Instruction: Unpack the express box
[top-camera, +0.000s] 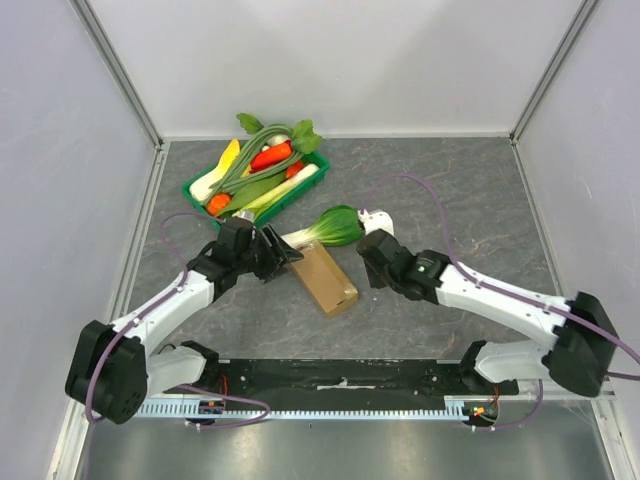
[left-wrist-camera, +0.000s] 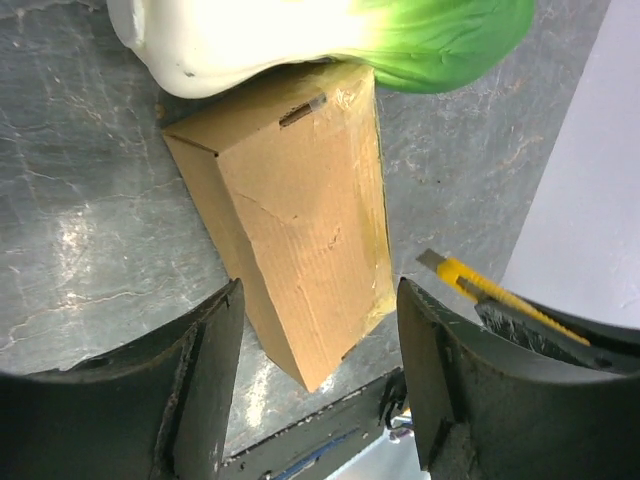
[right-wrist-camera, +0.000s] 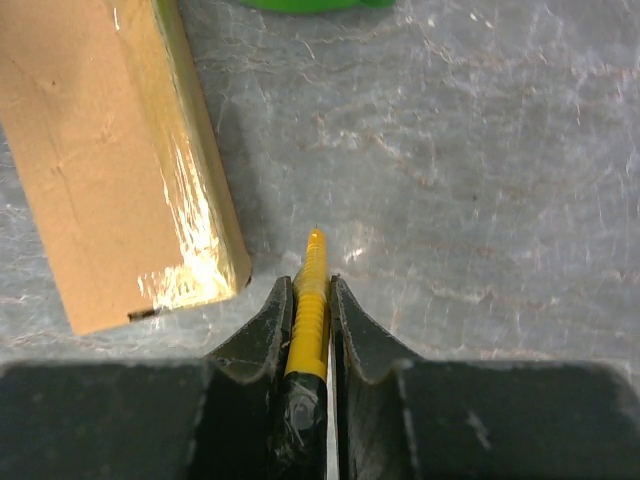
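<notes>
The express box (top-camera: 322, 277) is a plain brown carton lying flat mid-table, with shiny tape along one edge (right-wrist-camera: 195, 215). A bok choy (top-camera: 330, 228) lies against its far end. My left gripper (top-camera: 288, 252) hovers at the box's left side. In the left wrist view its fingers (left-wrist-camera: 215, 360) stand wide apart, open, with the box (left-wrist-camera: 300, 220) ahead between them and nothing gripped. My right gripper (right-wrist-camera: 312, 285) is shut on a yellow utility knife (right-wrist-camera: 310, 300), its tip pointing at the table just right of the box's near corner. The knife (left-wrist-camera: 478, 285) also shows in the left wrist view.
A green plastic tray (top-camera: 190, 187) of vegetables stands at the back left. Grey walls close in the table on the left, back and right. The arms' black base rail (top-camera: 340, 375) runs along the near edge.
</notes>
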